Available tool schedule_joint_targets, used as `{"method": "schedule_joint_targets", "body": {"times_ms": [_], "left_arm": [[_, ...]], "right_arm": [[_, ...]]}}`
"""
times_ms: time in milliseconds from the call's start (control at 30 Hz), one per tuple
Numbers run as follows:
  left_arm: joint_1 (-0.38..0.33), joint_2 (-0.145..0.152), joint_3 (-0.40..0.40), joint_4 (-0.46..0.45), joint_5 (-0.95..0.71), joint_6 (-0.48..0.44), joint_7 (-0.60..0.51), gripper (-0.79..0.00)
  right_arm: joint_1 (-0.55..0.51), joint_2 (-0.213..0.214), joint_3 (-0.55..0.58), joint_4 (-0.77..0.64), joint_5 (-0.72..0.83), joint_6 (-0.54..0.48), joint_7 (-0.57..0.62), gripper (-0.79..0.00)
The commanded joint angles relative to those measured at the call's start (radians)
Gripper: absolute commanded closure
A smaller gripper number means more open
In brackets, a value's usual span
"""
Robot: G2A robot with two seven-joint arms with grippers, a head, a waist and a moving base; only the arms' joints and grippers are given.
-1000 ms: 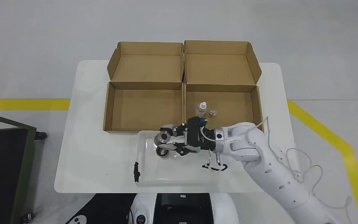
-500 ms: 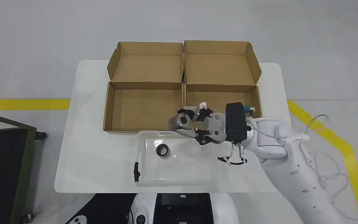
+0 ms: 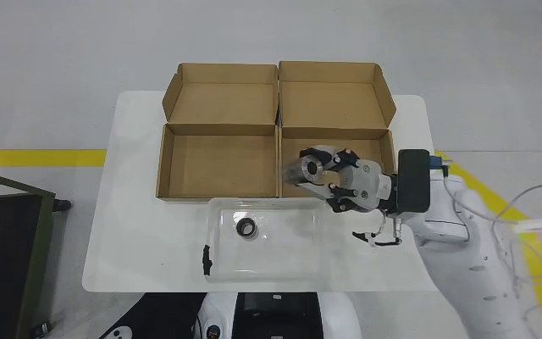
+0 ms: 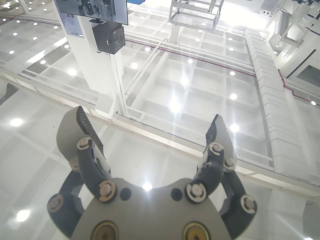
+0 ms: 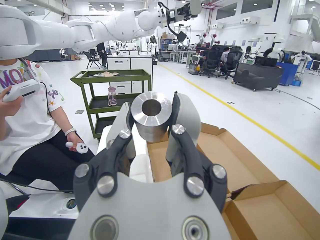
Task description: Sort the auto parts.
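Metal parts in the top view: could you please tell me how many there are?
2. One metal cylinder in the right tool, above the right box; one ring in the clear tray. Others may be hidden under the tool.

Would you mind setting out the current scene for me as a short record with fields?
Right gripper: shut on a metal cylinder, held above the right cardboard box near its left wall
Left gripper: open, holding nothing, pointing at the ceiling
Left cardboard box: open, lid folded back
Clear tray: in front of the boxes, holds a black ring
Small black part: at the tray's left edge; inside or outside, cannot tell
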Motion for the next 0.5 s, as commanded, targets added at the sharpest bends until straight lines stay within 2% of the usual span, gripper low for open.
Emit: {"method": "schedule_joint_targets", "body": {"times_ms": [0, 467], "left_arm": [[0.0, 0.0, 0.0, 0.0, 0.0, 0.0, 0.0, -0.785], [0.0, 0.0, 0.0, 0.0, 0.0, 0.0, 0.0, -0.785]], "right_arm": [[0.001, 0.0, 0.007, 0.0, 0.0, -0.002, -0.007, 0.0], [0.023, -0.005, -0.032, 0.025, -0.038, -0.006, -0.009, 0.0]]}}
